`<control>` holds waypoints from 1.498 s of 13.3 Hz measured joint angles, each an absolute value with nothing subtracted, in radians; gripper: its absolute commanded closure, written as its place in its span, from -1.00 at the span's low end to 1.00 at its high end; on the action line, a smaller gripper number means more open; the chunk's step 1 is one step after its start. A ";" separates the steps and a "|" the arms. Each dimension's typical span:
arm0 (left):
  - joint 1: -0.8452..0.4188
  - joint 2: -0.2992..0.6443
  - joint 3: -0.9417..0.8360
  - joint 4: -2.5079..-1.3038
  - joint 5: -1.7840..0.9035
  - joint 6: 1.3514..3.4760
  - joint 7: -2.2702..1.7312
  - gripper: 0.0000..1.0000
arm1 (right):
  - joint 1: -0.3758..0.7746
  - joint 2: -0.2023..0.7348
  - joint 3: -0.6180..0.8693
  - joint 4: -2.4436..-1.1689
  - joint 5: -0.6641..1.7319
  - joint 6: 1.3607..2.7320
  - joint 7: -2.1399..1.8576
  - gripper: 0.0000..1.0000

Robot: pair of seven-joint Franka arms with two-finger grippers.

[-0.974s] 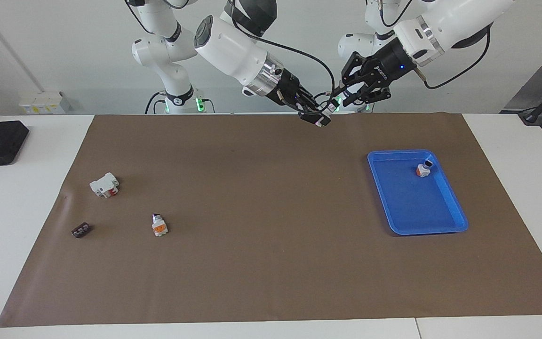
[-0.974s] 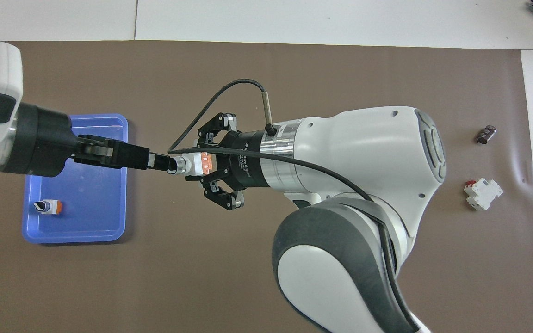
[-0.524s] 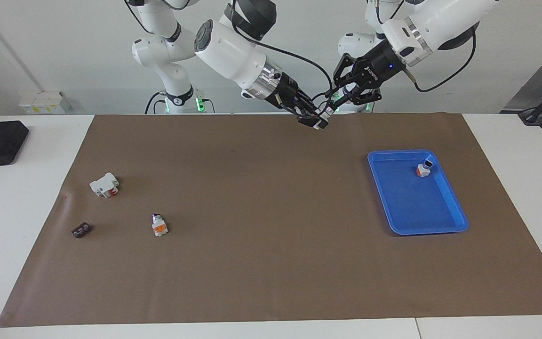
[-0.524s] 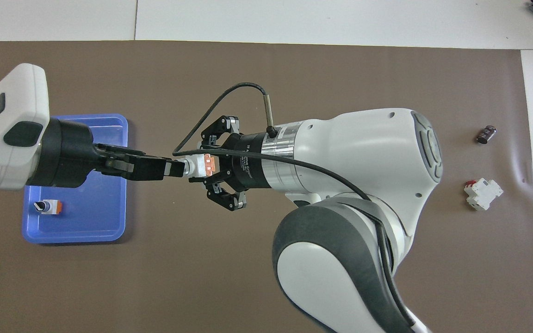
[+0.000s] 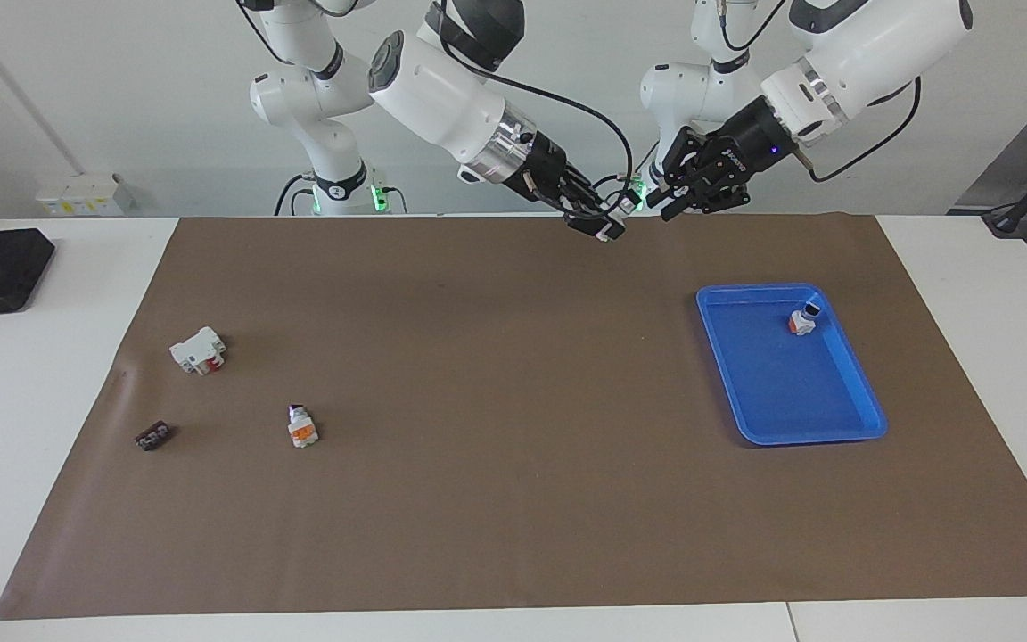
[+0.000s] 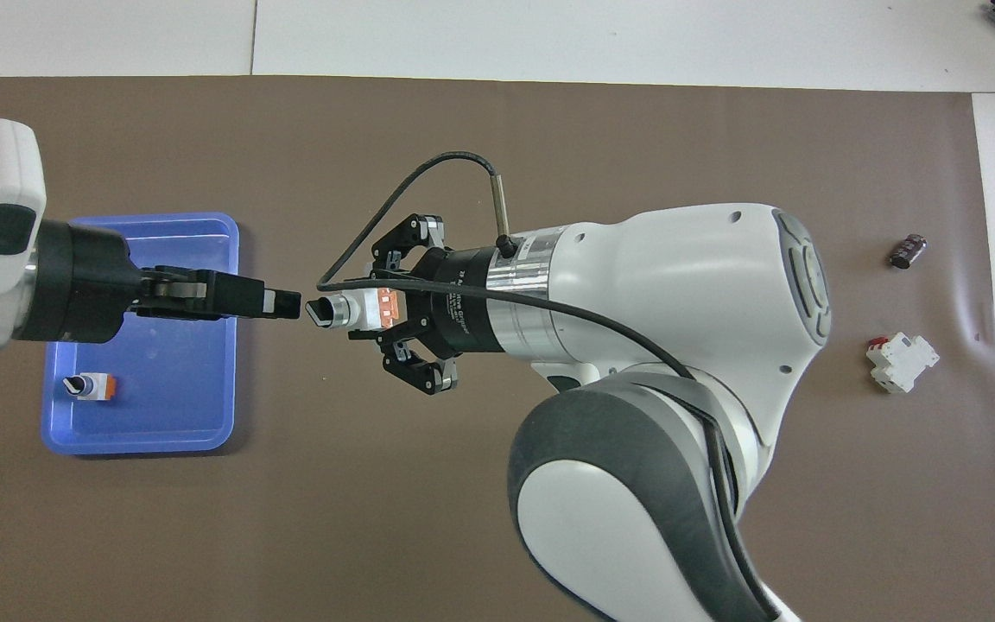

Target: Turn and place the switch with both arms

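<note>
Overhead view: left gripper [image 6: 277, 303] drawn back, fingers partly open and empty, apart from switch [image 6: 351, 311] now clamped only by right gripper [image 6: 377, 313]; turn apparently done, placing pending.

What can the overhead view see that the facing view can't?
Only overhead: the orange block and dark tip of the held switch in the right gripper, and the gap between it and the left gripper. Only facing: the loose switch on the mat, hidden under the right arm from overhead. Both: the blue tray and the tray switch in it, the white block and the dark piece.
</note>
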State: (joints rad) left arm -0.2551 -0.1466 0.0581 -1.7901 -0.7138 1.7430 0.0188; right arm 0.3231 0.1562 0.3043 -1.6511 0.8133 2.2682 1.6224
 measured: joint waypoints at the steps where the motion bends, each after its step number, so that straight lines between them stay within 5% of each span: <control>1: -0.256 -0.150 0.052 -1.790 -0.714 1.744 -0.023 0.32 | 0.323 0.156 0.304 -1.651 0.813 2.268 1.622 1.00; 15: -0.275 -0.157 0.024 -1.797 -0.766 1.829 -0.338 0.36 | 0.333 0.156 0.301 -1.657 0.814 2.305 1.644 1.00; 20: -0.282 -0.158 0.025 -1.803 -0.764 1.844 -0.275 0.57 | 0.333 0.156 0.295 -1.658 0.814 2.306 1.644 1.00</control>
